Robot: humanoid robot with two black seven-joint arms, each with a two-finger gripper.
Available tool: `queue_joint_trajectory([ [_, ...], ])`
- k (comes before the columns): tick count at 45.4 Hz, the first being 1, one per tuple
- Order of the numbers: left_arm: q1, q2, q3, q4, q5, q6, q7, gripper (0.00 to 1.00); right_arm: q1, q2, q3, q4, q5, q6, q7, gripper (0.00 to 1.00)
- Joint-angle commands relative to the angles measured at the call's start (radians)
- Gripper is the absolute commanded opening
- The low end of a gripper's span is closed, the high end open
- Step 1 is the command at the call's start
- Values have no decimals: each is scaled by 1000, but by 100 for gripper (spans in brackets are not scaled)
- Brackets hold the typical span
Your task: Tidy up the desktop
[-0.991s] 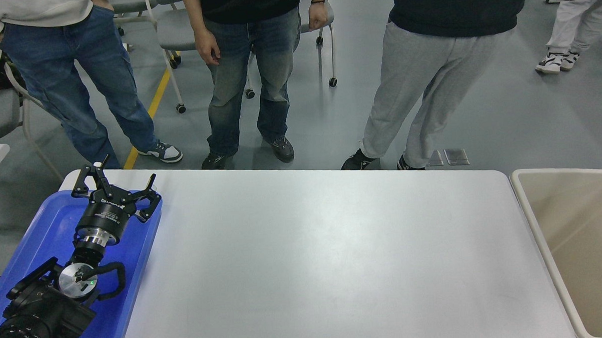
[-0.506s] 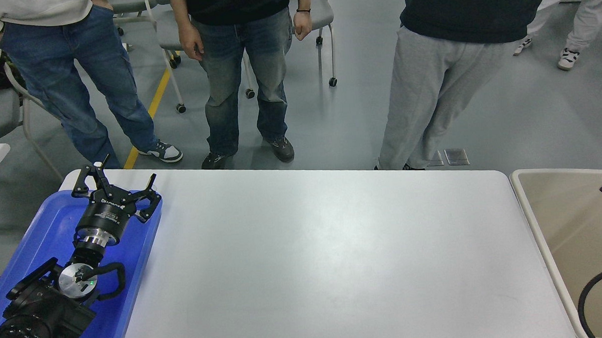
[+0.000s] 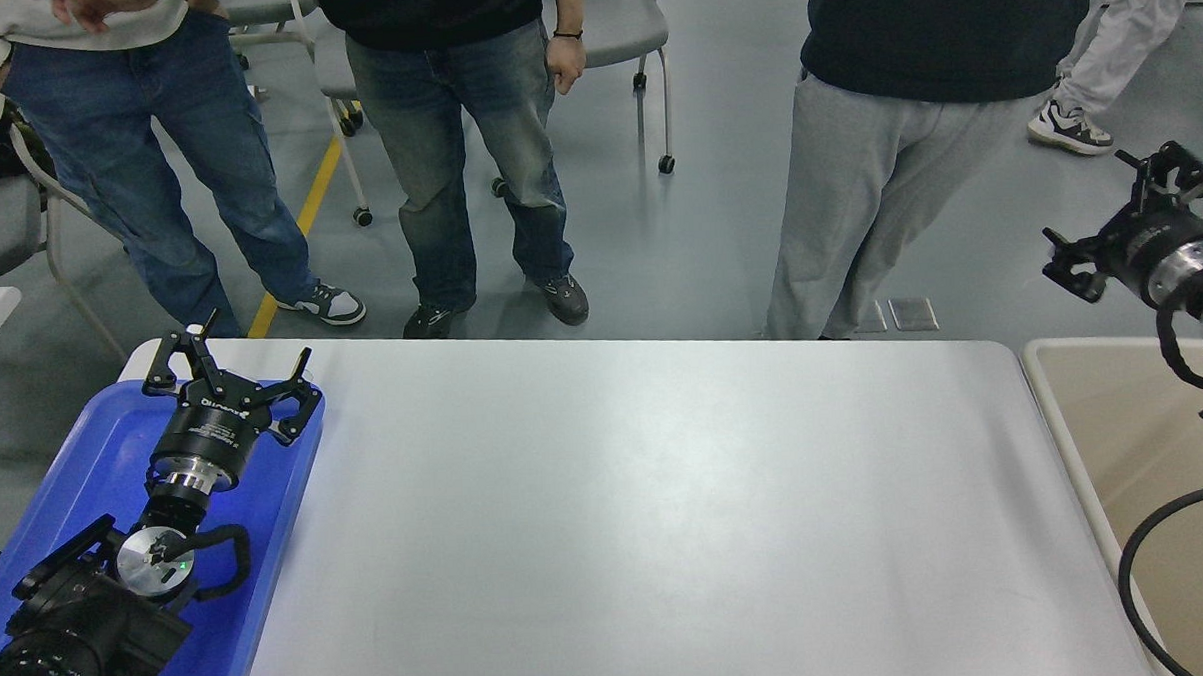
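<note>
Desktop [image 3: 647, 506], white and faintly glossy with rounded corners, fills the middle of the head view, its bare surface running from the blue tray [image 3: 86, 466] on the left to the beige bin [image 3: 1095, 431] on the right. That tray sits on the left end of the tabletop, its right rim along the open white area; the only thing seen over its floor is the left arm. The left gripper [image 3: 227, 363] hangs above the tray's far edge with its 2 fingers spread apart and nothing between them. The bin stands just beside the right edge of the top; the part of its inside that shows is plain beige, crossed by a black cable [image 3: 1135, 560]. The right gripper [image 3: 1123, 220] is raised above the bin's far corner, beyond the tabletop's far right corner; its fingers are spread open with nothing between them. 3 people [image 3: 475, 152] stand close along the far edge, and wheeled chairs [image 3: 631, 27] sit behind them on the grey floor.
</note>
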Motion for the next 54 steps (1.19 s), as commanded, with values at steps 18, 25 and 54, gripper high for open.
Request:
queue_joint_trajectory([
  [18,1,0,0,0,0,0,0,100,-24,113,90,268,2,119,9,100],
  [25,1,0,0,0,-1,0,0,100,-49,191,122,265,2,149,11,100],
  [54,1,0,0,0,0,0,0,100,-211,354,125,264,1,205,17,100],
])
